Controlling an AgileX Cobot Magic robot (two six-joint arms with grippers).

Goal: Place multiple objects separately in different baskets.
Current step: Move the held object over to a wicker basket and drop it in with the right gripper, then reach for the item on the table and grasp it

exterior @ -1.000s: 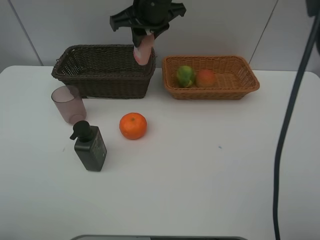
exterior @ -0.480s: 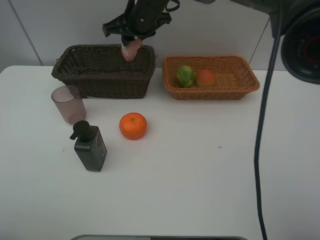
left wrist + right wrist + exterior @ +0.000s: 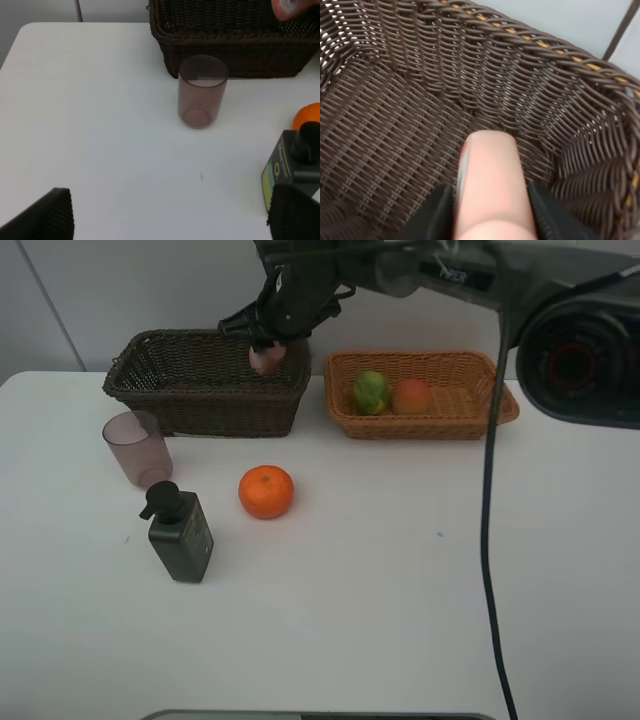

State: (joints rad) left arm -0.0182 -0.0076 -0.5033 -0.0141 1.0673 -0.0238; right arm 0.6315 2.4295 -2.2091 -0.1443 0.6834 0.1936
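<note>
Exterior high view, starting nearest me: on the white table surface (image 3: pixel 400 620), over toward its left edge, the black rectangular pump bottle (image 3: pixel 180 537) is standing with its nozzle pointing left. Just beyond it and a touch to the right sits the round orange (image 3: pixel 266 491), close to the bottle but apart from it. Further back on the left is the translucent mauve plastic cup (image 3: pixel 137 448), upright and mouth up, right in front of the dark brown woven wicker basket (image 3: pixel 160 390).

That basket lies along the far edge, left of centre. Beside it on the right, with a narrow gap between them, is the shallower light orange-tan wicker basket (image 3: pixel 470 400). A green-yellow fruit (image 3: pixel 371 392) and a red-orange fruit (image 3: pixel 411 396) lie side by side in its left half.

The right gripper (image 3: pixel 268 338) reaches across to the dark basket's far right corner, clamped on the pink bottle (image 3: pixel 266 360), which hangs down inside the rim. On the right wrist view I see both black fingers (image 3: pixel 437 212) pressed against the bottle's sides over the woven floor. I can't tell whether it touches that floor.

On the left wrist view, the left gripper (image 3: pixel 172 212) hovers over the surface's left side with its jaws wide apart and nothing between them. The cup is ahead of it.
</note>
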